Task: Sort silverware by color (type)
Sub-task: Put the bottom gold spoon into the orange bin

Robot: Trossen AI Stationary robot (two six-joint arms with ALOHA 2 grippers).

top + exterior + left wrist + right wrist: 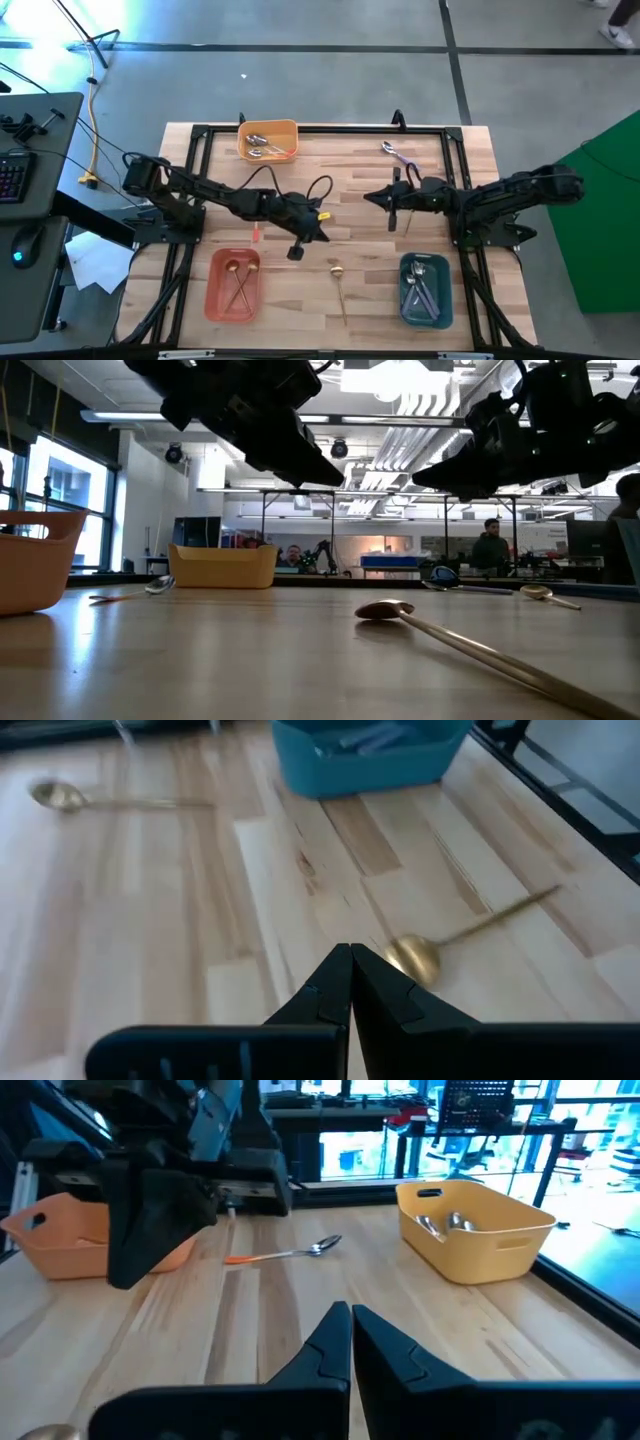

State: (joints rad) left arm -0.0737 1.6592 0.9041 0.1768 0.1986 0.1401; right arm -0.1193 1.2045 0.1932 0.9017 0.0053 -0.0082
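Gold spoon (455,641) loose on bench (360,200), unsorted.
Left gripper (322,236) and right gripper (375,196) both closed, empty; risk: descending closed, fingertips would skid the spoon.

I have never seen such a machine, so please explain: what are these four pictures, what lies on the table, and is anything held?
Two dark robot arms work at a wooden table. One camera looks down from above, one sits at table height, and one rides on each wrist. The left gripper and the right gripper are both shut and hold nothing. Three bins hold sorted spoons: a yellow bin, a pink bin and a teal bin. Loose on the table lie two gold spoons, a purple-handled spoon and an orange-handled spoon.
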